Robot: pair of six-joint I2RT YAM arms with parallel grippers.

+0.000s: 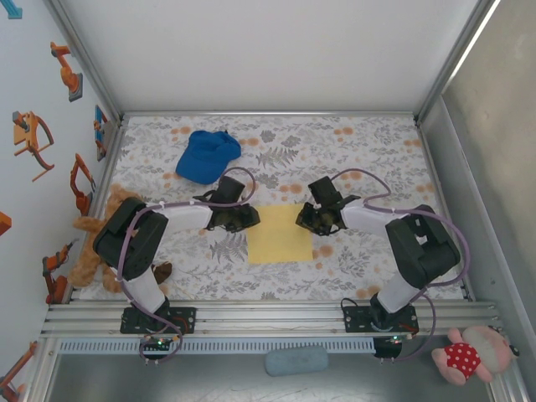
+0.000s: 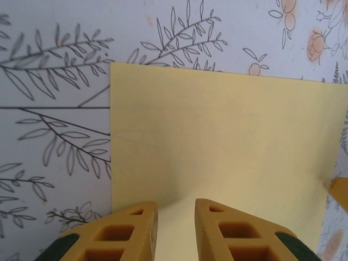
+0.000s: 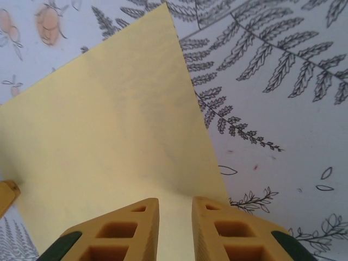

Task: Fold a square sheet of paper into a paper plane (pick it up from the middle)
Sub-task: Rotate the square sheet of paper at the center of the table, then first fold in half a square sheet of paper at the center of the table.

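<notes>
- Over at the yellow sheet's left edge, the left end effector (image 2: 175, 209) is hovering low, its fingers standing slightly apart with a narrow gap and nothing clamped between them.
- Across from it, the right end effector (image 3: 175, 204) is sitting at the sheet's right edge, its fingers likewise parted by a slim gap and gripping nothing that I can see.
- Between the two, the square sheet of paper (image 1: 279, 234) is lying flat on the table (image 1: 360, 159), with both end effectors pointing inward over it.
- Farther back and to the left, a blue cap (image 1: 207, 155) is resting on the table, well apart from the paper.
- Off to the left, a brown plush toy (image 1: 92, 243) is slumping beside the left arm.
</notes>
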